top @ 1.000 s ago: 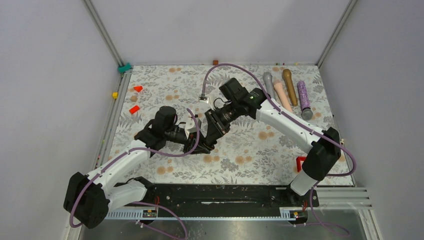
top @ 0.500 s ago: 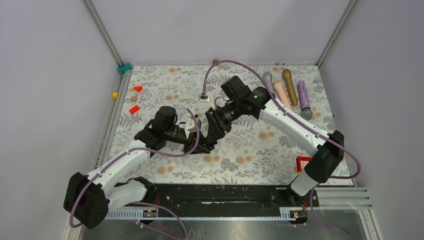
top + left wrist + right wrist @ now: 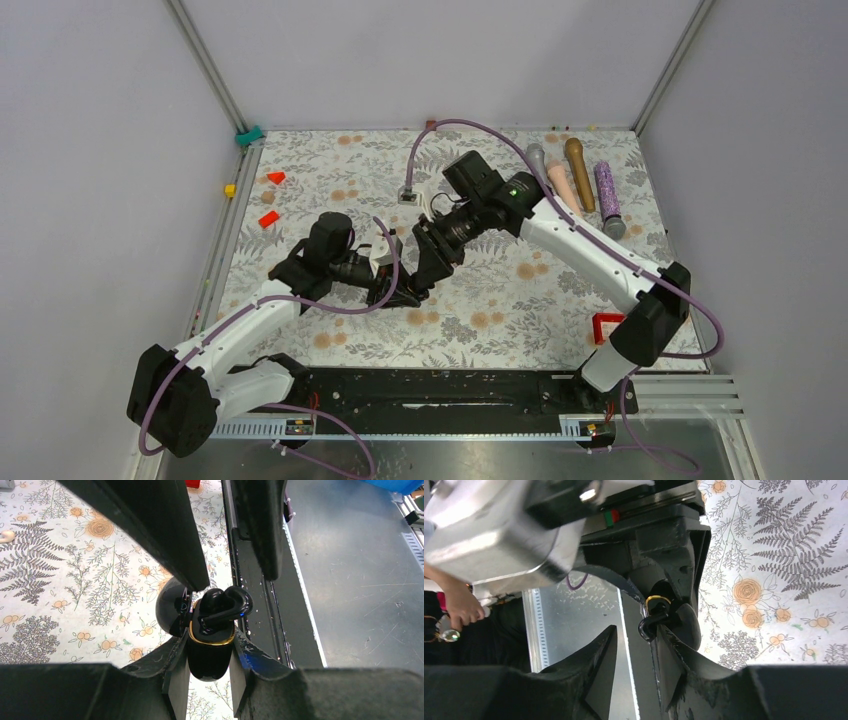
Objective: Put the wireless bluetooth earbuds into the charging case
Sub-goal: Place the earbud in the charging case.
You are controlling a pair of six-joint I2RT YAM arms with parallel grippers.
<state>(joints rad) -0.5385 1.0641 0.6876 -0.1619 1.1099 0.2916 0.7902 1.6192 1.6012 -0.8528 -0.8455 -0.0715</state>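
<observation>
My left gripper (image 3: 210, 652) is shut on the charging case (image 3: 210, 660), which here is glossy black with a gold rim, its lid open to the left. A black hook-shaped earbud (image 3: 226, 604) lies in the mouth of the case, partly sticking out. My right gripper (image 3: 636, 626) is open and points down at the case, one finger on each side of the earbud (image 3: 650, 623), which lies against the right finger. In the top view both grippers (image 3: 392, 290) (image 3: 420, 280) meet at mid-table and hide the case. I see only one earbud.
Four cylinders (image 3: 575, 185) lie at the back right. Red pieces (image 3: 268, 219) lie at the left and a red thing (image 3: 603, 325) at the front right. A small white thing (image 3: 407, 196) is part of the right gripper. The black rail (image 3: 250, 580) runs along the near edge.
The right arm's elbow and wrist have shifted a little to the right. Its fingers stay over the case. The left arm has not moved.
</observation>
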